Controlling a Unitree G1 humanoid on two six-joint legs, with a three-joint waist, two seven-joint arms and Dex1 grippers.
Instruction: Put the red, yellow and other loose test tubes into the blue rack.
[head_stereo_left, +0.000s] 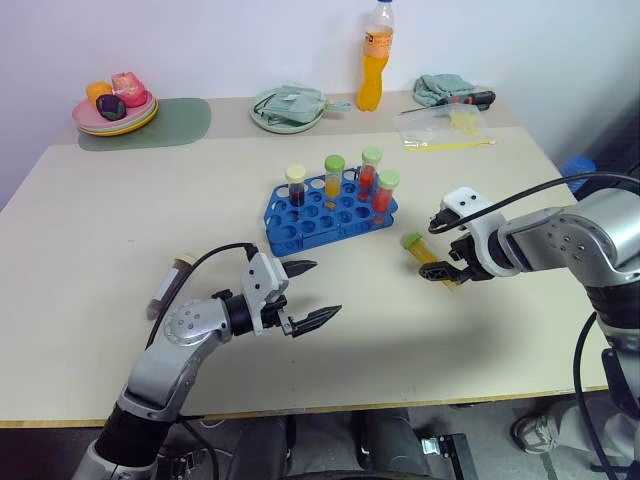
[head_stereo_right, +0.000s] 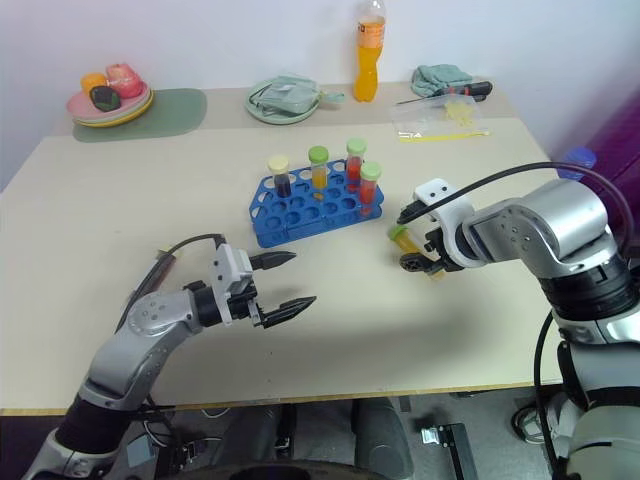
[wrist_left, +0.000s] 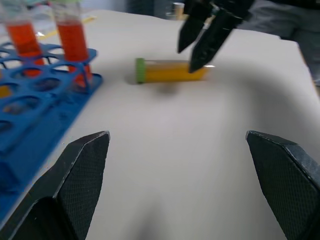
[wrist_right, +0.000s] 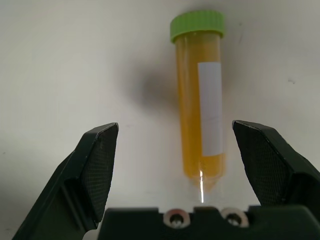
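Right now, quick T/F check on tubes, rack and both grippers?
1. Four capped tubes stand upright in the blue rack. True.
2. The yellow tube is clamped in the right gripper. False: it lies on the table between open fingers, not gripped.
3. The left gripper is open and holds nothing. True.
4. The yellow tube on the table has a cream cap. False: its cap is green.
5. A brown-liquid tube lies on the table beside the left arm, outside the rack. True.
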